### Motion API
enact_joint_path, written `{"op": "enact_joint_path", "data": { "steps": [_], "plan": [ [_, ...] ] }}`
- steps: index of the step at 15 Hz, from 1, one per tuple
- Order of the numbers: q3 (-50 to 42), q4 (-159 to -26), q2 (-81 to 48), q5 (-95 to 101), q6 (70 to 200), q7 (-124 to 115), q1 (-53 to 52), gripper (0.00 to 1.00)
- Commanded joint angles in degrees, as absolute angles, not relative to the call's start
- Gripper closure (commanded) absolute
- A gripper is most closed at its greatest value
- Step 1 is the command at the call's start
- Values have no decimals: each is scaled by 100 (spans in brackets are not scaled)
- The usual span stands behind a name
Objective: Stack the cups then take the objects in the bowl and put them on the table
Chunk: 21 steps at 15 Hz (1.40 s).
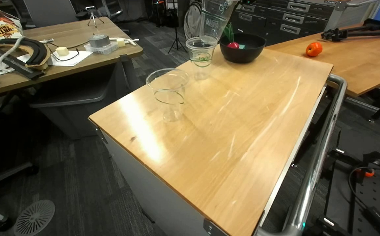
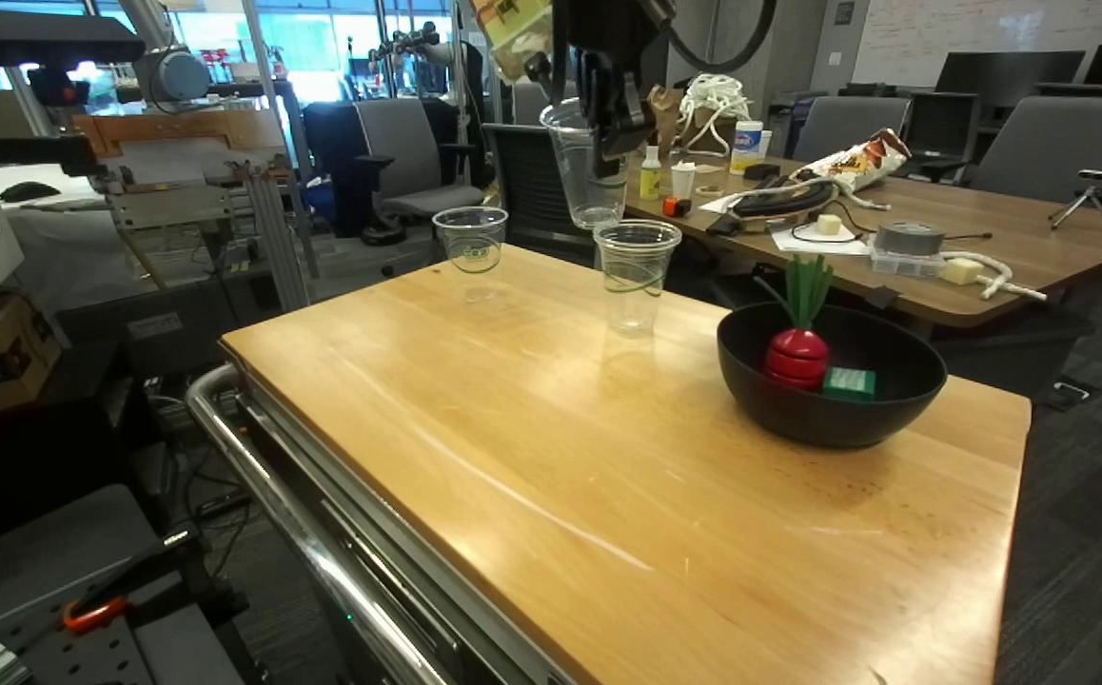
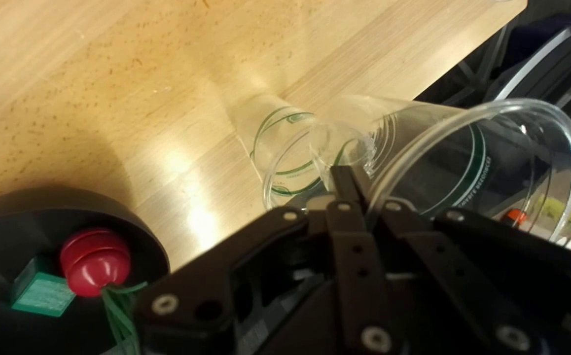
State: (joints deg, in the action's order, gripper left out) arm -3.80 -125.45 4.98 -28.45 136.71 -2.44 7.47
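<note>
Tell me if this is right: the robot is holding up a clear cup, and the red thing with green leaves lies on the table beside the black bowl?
Not quite: the red thing is inside the black bowl, not on the table beside it; both exterior views and the wrist view show that. The rest is right: the end effector holds up a clear cup.

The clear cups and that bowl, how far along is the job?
Looks done: one cup lifted off the table. In hand: stacking; the gripper, shut on that cup's wall, holds it near a second cup, not yet seated inside. Left: finishing that nest, adding the third cup standing apart, then taking the red piece and green block from the bowl.
</note>
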Motion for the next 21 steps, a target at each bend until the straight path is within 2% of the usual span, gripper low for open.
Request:
{"op": "enact_joint_path", "data": {
  "steps": [1,4,6,13,18,21],
  "plan": [
    [-450,-12820,794,-2968,14019,-311,620,99],
    [-415,-12885,750,-2632,14330,-571,646,99],
    [-348,-11722,-333,-2301,14407,-983,609,99],
    [-388,-10087,-1641,-1537,13806,-1744,463,99],
    [-297,-10352,-1105,-1834,13521,-1362,559,99],
    [-336,-10731,-604,-1663,12511,-1303,519,99]
  ]
}}
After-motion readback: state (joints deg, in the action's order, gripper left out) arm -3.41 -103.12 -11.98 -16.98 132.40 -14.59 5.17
